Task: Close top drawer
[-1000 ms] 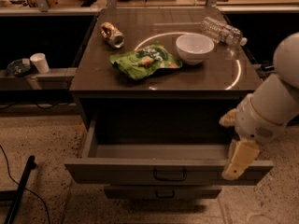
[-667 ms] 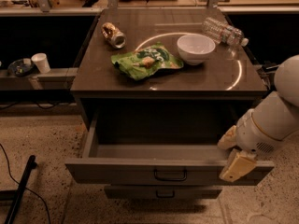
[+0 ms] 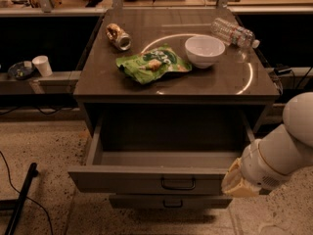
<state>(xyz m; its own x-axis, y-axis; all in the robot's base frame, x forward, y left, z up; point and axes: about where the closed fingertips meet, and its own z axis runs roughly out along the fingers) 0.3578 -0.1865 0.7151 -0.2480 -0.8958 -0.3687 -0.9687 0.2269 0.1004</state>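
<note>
The top drawer (image 3: pixel 122 179) of the grey cabinet stands pulled far out, and its inside (image 3: pixel 166 158) looks empty. Its front panel has a small black loop handle (image 3: pixel 178 183) at the centre. My gripper (image 3: pixel 236 181) is low at the right, at the right end of the drawer's front panel and partly in front of it. The white arm (image 3: pixel 283 148) runs up and off to the right behind it. I cannot tell whether the gripper touches the panel.
A second drawer front (image 3: pixel 168 201) with a black handle shows just below. On the cabinet top lie a green chip bag (image 3: pixel 152 63), a white bowl (image 3: pixel 204 50), a tipped can (image 3: pixel 119 36) and a plastic bottle (image 3: pixel 234 32). A white cup (image 3: pixel 42 65) stands on a ledge at the left. A black pole (image 3: pixel 19 199) lies on the floor.
My arm has moved down and in toward the right end of the drawer front. The drawer is as far out as before.
</note>
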